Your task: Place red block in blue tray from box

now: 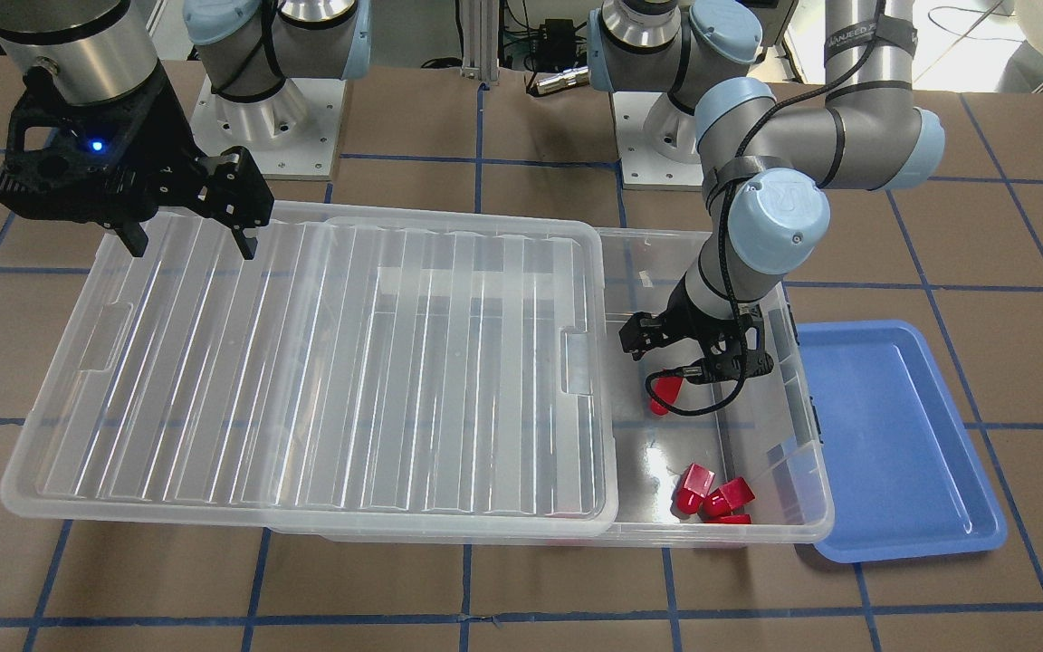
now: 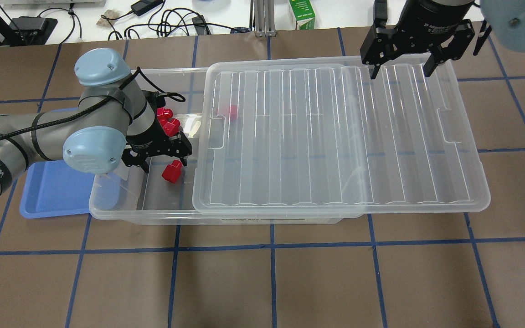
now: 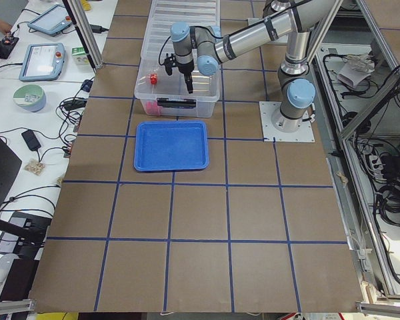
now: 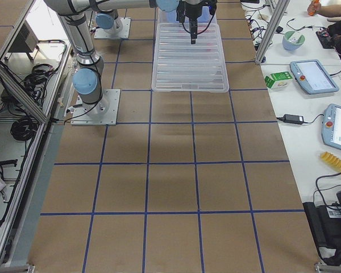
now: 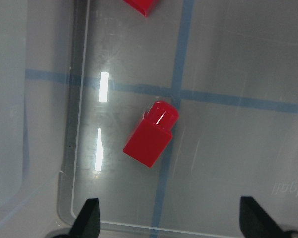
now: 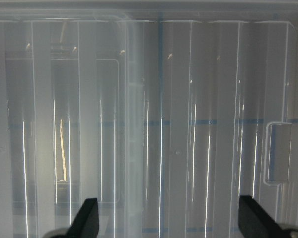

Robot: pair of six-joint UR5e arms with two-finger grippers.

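Note:
A red block (image 1: 666, 391) (image 2: 171, 172) (image 5: 151, 135) lies alone on the floor of the clear box (image 1: 811, 507) (image 2: 121, 214), in its uncovered end. My left gripper (image 1: 693, 358) (image 2: 157, 159) (image 5: 169, 218) hangs inside that end, just above the block, open and empty, with the block lying ahead of the fingertips. The blue tray (image 1: 893, 435) (image 2: 57, 191) (image 3: 172, 145) lies empty on the table against the box's end. My right gripper (image 1: 194, 244) (image 2: 400, 72) (image 6: 169, 218) is open and empty above the far corner of the lid (image 1: 304, 362) (image 2: 335, 136) (image 6: 159, 124).
The ribbed lid is slid sideways and covers most of the box, overhanging its other end. A cluster of red blocks (image 1: 712, 496) (image 2: 166, 120) lies in the box's open corner. One more red block (image 2: 232, 111) shows through the lid.

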